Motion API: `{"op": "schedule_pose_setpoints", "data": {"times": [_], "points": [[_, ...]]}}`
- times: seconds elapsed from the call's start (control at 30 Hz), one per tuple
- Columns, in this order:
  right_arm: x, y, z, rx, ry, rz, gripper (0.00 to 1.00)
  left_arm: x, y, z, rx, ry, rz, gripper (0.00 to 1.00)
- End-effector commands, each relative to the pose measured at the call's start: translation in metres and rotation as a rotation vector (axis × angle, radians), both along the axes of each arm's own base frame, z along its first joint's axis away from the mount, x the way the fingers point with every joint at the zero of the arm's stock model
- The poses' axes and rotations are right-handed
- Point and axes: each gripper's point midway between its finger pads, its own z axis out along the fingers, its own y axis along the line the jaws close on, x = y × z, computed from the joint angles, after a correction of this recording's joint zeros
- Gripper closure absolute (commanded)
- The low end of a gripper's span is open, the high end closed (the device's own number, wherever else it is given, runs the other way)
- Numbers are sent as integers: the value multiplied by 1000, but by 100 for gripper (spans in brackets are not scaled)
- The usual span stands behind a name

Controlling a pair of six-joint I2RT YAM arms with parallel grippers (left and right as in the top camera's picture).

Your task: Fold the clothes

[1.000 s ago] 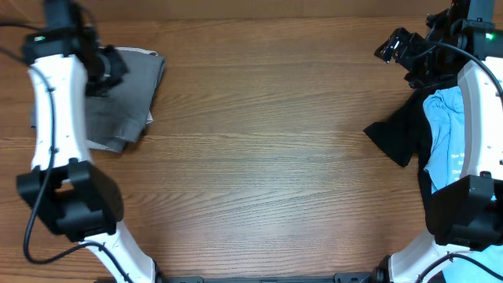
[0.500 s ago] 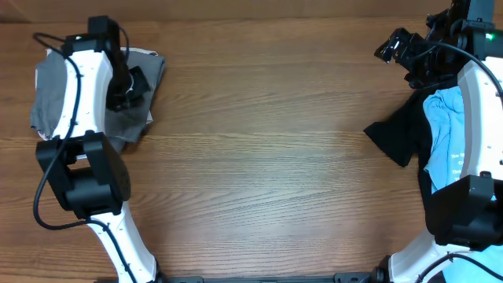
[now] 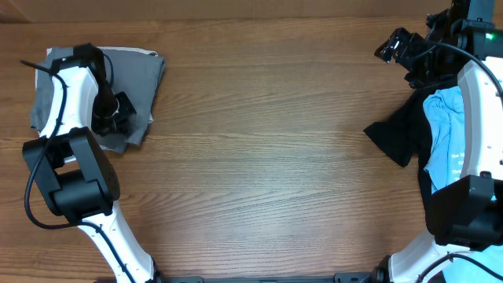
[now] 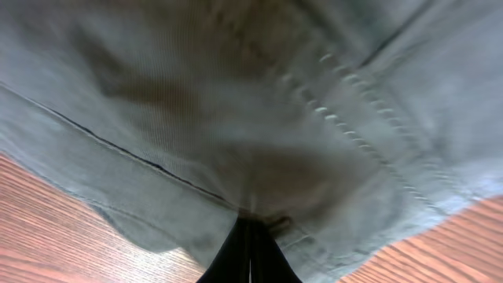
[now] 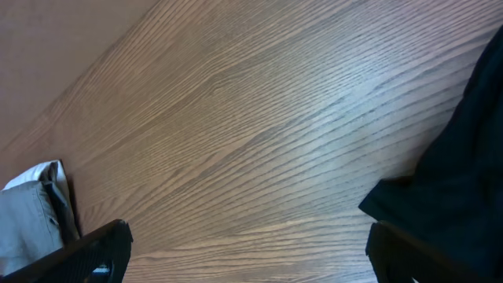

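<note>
The medium-grey shorts [image 3: 145, 67] lie bunched at the table's far left. My left gripper [image 3: 116, 110] is over their near edge. In the left wrist view the grey cloth [image 4: 259, 102] fills the frame, and the left gripper's fingers [image 4: 250, 250] are pressed together with nothing caught at their tips. My right gripper [image 3: 397, 45] is open and empty over bare wood at the far right; its fingers [image 5: 251, 255] are spread wide. The black garment [image 3: 402, 134] and the light blue T-shirt [image 3: 444, 130] lie heaped under the right arm. Beige shorts are not in view.
The wooden table [image 3: 267, 157] runs between the two piles. In the right wrist view the black garment [image 5: 464, 173] is at the right edge and the grey shorts [image 5: 27, 224] at the far left. The table's back edge is just behind the right gripper.
My left arm has swung from the back left corner toward the near edge of the grey shorts, and its gripper now sits lower on them. The right arm has not moved.
</note>
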Motion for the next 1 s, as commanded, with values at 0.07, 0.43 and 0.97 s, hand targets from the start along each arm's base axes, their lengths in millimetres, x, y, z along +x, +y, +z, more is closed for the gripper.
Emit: {"op": "schedule_pose_setpoints", "data": {"times": [0.07, 0.43, 0.97], "points": [[1, 2, 1, 3, -7, 7, 0, 4, 0, 16, 3, -38, -13, 96], [1, 2, 1, 3, -7, 7, 0, 28, -41, 185, -121, -490, -68, 29], [1, 2, 1, 3, -7, 7, 0, 24, -42, 184, -124, -476, -68, 0]]}}
